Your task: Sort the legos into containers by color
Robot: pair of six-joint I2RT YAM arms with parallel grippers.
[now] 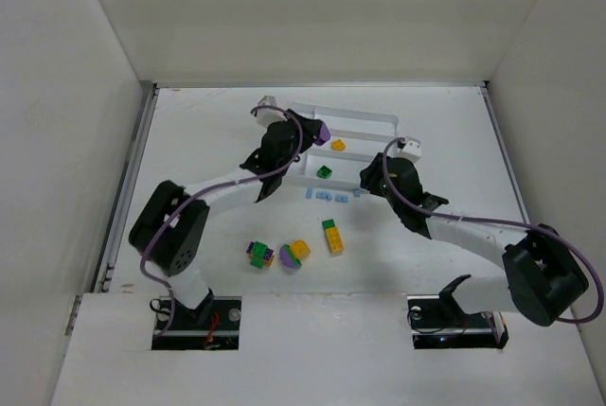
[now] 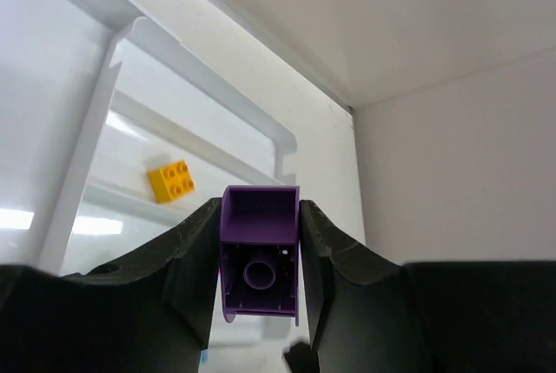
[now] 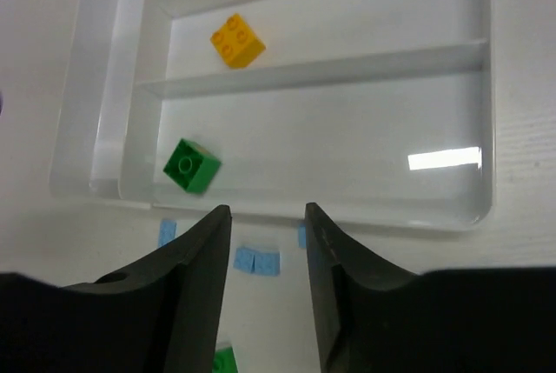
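My left gripper is shut on a purple brick and holds it above the white tray; the brick also shows in the top view. The tray holds a yellow-orange brick in a middle section and a green brick in the near section; both show in the right wrist view, yellow-orange brick, green brick. My right gripper is open and empty, just in front of the tray's near wall, above pale blue pieces.
Pale blue pieces lie in a row before the tray. Nearer the arms lie a green and yellow stack, a yellow and purple clump and a green, purple and yellow clump. White walls enclose the table.
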